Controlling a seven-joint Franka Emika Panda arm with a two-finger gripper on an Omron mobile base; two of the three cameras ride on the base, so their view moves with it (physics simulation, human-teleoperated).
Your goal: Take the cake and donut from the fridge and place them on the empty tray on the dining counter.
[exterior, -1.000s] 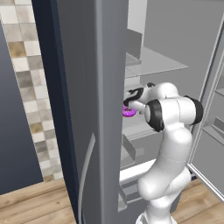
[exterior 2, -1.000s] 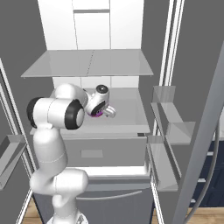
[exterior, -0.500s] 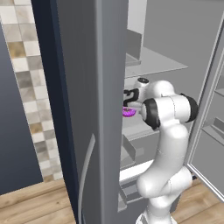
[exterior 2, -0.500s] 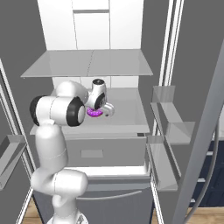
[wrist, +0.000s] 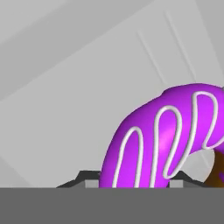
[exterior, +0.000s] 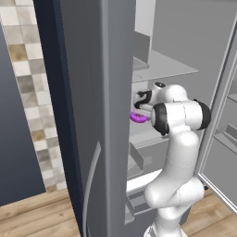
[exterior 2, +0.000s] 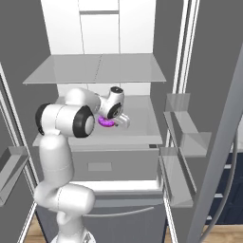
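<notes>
Fridge (exterior 2: pixel 124 61) stands with both doors swung wide; white interior, grey shelves. Left door (exterior: pixel 88 115) fills much of the left base view and hides part of the compartment from that side. Right door carries clear door bins (exterior 2: pixel 182 130) close beside the middle shelf (exterior 2: pixel 137 124).

Arm reaches in over the middle shelf. Gripper (exterior 2: pixel 114 119) sits just above that shelf, near its centre. Donut (wrist: pixel 166 140) is between the finger tips: purple icing with white squiggle lines, seen close in the hand view, ring tilted on edge and off to one side of the grip. Fingers look narrowed onto it, holding the donut; from the right base view most of the purple ring shows just under the hand. Whether it is clear of the shelf or touching it, cannot tell.

Cake: not identified with any confidence. A small brown patch at the edge of the hand view beside the donut could be its underside.

Risks, as I judge them:
- Grip is off-centre on a soft, rounded ring; a quick swing out could roll or drop it.
- Withdrawal path is tight: elbow or hand could clip the upper shelf (exterior 2: pixel 95 69) or the door bins.
- Squeezing harder could crush it.
</notes>
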